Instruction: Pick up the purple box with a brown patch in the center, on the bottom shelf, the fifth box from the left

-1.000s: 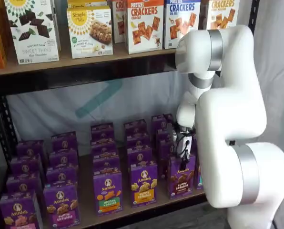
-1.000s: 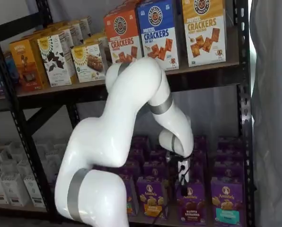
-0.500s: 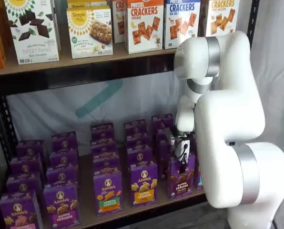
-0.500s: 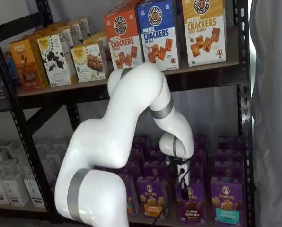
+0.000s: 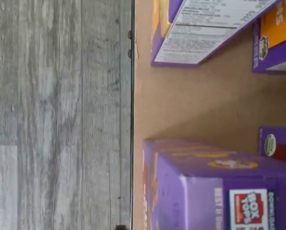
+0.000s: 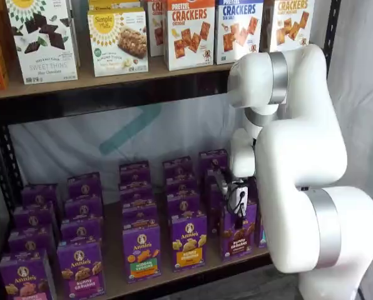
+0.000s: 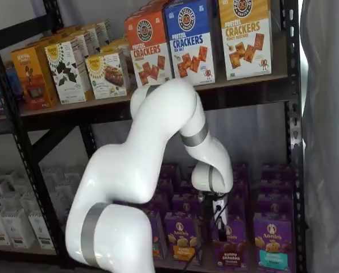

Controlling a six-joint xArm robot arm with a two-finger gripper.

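Observation:
The purple box with dark brown bunny crackers on its front stands at the front of the bottom shelf, right of a yellow-banded carton; it also shows in a shelf view. My gripper hangs right over the top of this box, its white body and a cable in front of the cartons behind. In a shelf view my gripper reaches down to the box's top edge. No gap between the fingers shows. The wrist view shows the tan shelf board and a purple carton top close by.
Rows of purple Annie's cartons fill the bottom shelf, with a teal-banded one to the right of the target. Cracker boxes stand on the upper tier. My white arm blocks the shelf's right end. Grey wood floor lies beyond the shelf's front edge.
My gripper has sunk a little lower toward the top of the purple box, and the arm's elbow has dropped slightly. The boxes have not moved.

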